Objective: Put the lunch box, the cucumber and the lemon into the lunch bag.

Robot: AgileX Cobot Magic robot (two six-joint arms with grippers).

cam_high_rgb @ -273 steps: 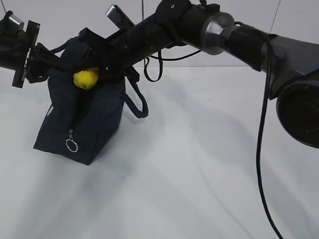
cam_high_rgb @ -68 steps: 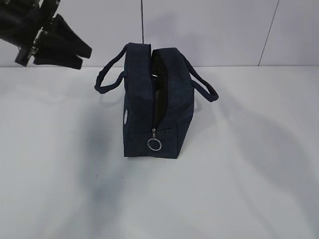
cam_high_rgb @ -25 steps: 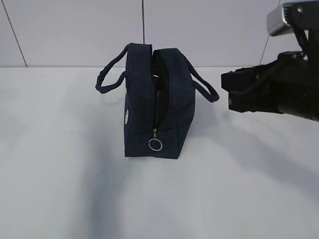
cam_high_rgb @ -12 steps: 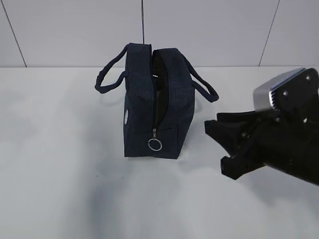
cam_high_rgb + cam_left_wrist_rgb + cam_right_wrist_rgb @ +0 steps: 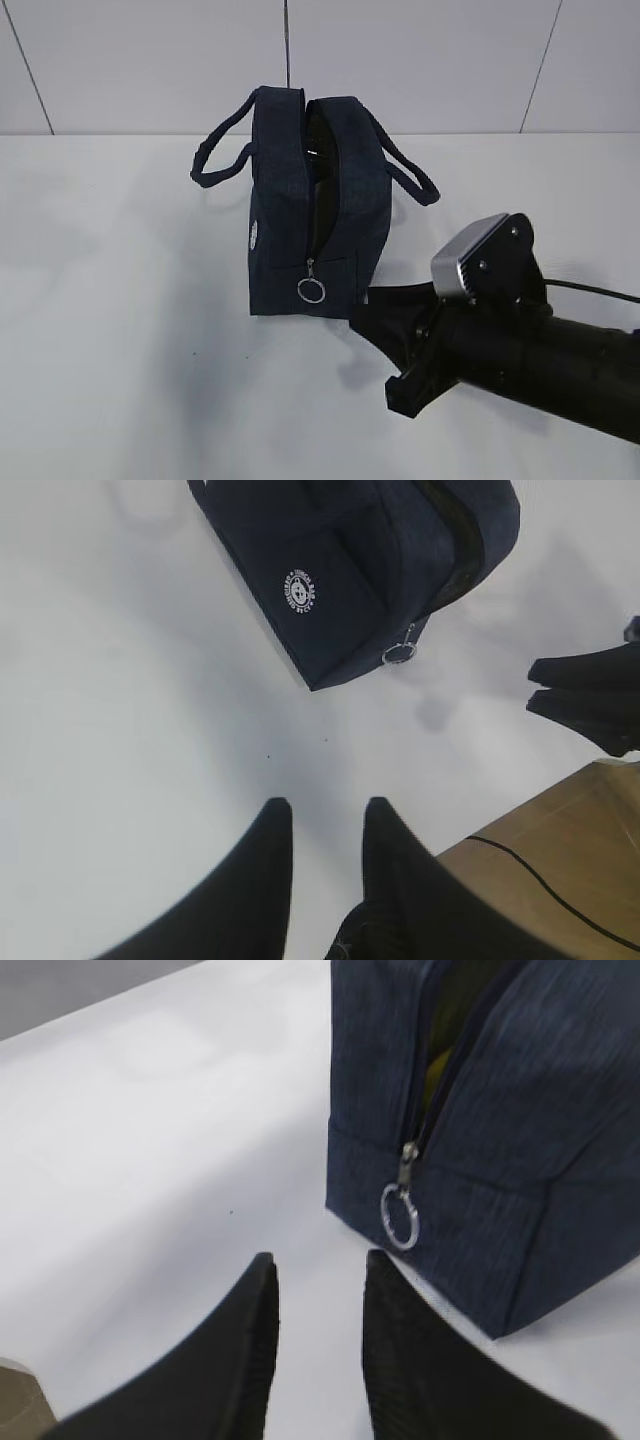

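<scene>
The right gripper [image 5: 318, 1290] has its two black fingers [image 5: 255, 1310] a little apart, with nothing between them. It sits low over the white table [image 5: 120, 350], just in front of the lunch bag [image 5: 315, 215], and its tips point at the silver ring pull [image 5: 400, 1217]. The ring hangs at the bottom of the zipper on the bag's end. The left gripper [image 5: 322, 825] also has its fingers a little apart and holds nothing. It hangs high above the table, well away from the bag.

The dark blue bag stands up on the table with its top open. A bit of yellow-green shows in the gap, but I cannot tell what it is. Its two handles [image 5: 215, 160] stick out to the sides. A small white round logo [image 5: 300, 590] is on one side.
</scene>
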